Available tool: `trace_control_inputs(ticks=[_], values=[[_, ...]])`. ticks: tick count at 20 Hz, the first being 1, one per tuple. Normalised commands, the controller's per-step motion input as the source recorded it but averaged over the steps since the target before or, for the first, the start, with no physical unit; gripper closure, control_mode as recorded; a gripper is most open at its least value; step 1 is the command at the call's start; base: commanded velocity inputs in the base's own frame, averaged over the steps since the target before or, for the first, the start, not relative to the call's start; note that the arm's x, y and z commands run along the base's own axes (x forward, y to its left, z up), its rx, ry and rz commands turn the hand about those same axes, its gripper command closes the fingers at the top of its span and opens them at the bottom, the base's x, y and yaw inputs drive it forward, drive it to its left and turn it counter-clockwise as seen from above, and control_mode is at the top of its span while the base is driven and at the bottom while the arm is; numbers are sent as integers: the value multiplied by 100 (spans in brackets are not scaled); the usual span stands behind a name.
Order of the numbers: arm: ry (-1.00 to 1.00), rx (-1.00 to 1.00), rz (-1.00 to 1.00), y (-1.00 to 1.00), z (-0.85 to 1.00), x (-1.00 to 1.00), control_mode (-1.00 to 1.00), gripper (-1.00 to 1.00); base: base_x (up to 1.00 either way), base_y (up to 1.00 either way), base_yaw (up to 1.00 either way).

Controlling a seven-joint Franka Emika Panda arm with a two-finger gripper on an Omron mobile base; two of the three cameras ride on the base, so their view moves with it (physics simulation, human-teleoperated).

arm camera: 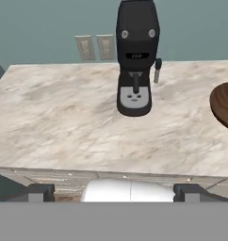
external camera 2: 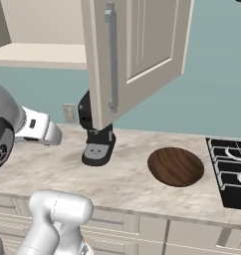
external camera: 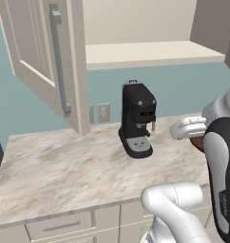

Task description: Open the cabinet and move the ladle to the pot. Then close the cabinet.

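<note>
The cabinet stands open: its left door swings out over the counter in the left base view, its right door in the right base view. The bare cabinet shelf shows between them. The ladle and the pot are out of view. My gripper hovers in front of the counter, aimed at the back wall, and is open with nothing between its widely spread fingertips. The white hand sits right of the coffee machine, and the hand sits left of it in the right base view.
A black coffee machine stands on the marble counter near the wall, under the open doors. A round dark wooden board lies to its right, and a black stove top beyond that. Drawers run below the counter.
</note>
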Motion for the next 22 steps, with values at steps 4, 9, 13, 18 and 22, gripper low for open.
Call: trace_control_inputs(ticks=[4, 9, 13, 18, 22], values=[[-20, 0, 0, 1, 49, -87, -100, -100, 0, 0, 0], [-24, 0, -2, -12, 49, -48, -100, -100, 0, 0, 0], [-23, 0, -4, -63, 23, 0, -100, -100, 0, 0, 0], [-22, 0, -5, -71, 1, -2, -100, -100, 0, 0, 0], [-24, 0, -4, -70, 0, -4, -100, -100, 0, 0, 0]])
